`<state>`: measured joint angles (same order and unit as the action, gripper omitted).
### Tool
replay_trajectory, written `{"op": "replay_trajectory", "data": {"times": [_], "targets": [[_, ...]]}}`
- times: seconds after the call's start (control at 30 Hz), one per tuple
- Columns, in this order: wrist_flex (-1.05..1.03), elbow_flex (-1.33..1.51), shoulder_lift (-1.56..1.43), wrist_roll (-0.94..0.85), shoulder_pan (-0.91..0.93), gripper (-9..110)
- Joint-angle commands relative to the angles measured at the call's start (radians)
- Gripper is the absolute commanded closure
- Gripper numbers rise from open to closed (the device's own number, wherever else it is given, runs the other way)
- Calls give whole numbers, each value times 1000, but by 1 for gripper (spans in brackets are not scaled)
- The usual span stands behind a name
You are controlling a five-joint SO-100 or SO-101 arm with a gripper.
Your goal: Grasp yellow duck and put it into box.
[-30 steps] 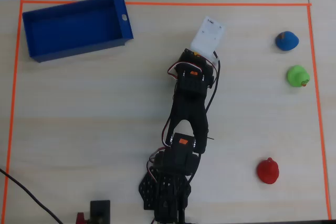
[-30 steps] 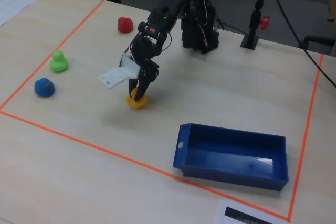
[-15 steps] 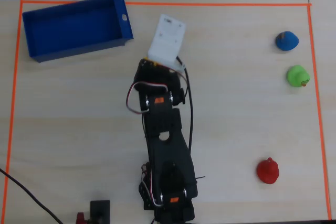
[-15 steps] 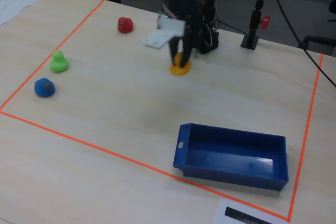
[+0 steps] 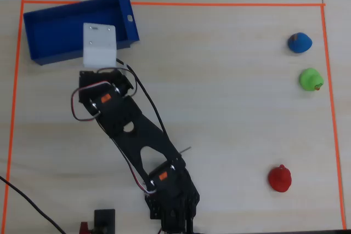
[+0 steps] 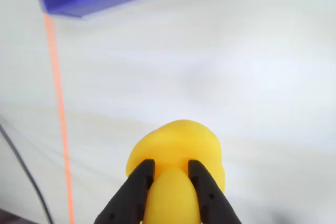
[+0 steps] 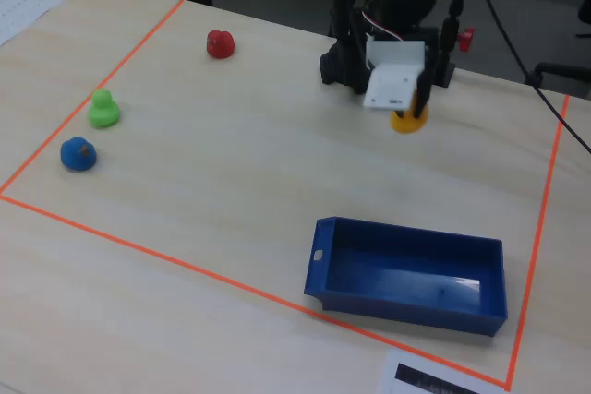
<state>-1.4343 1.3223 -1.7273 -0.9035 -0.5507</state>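
Two black fingers (image 6: 137,192) of my claw (image 6: 169,174) squeeze the yellow duck (image 6: 176,145) from both sides, so the claw is clenched on it. In the wrist view the duck sits right between the finger tips, its long side running up and away from them. I cannot see its beak, so I cannot tell which way it faces. In the fixed view the duck (image 7: 407,120) hangs above the surface (image 7: 231,182), well apart from the blue box (image 7: 406,306).
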Motion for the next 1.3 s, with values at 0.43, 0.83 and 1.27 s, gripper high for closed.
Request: {"op": "replay_trajectory", "data": {"times": [0.43,0.83,1.27], "targets": [[640,-808,864,-158,156,101],[764,-744,985,-189,192,101],[617,-589,871,-147,210,86]]}}
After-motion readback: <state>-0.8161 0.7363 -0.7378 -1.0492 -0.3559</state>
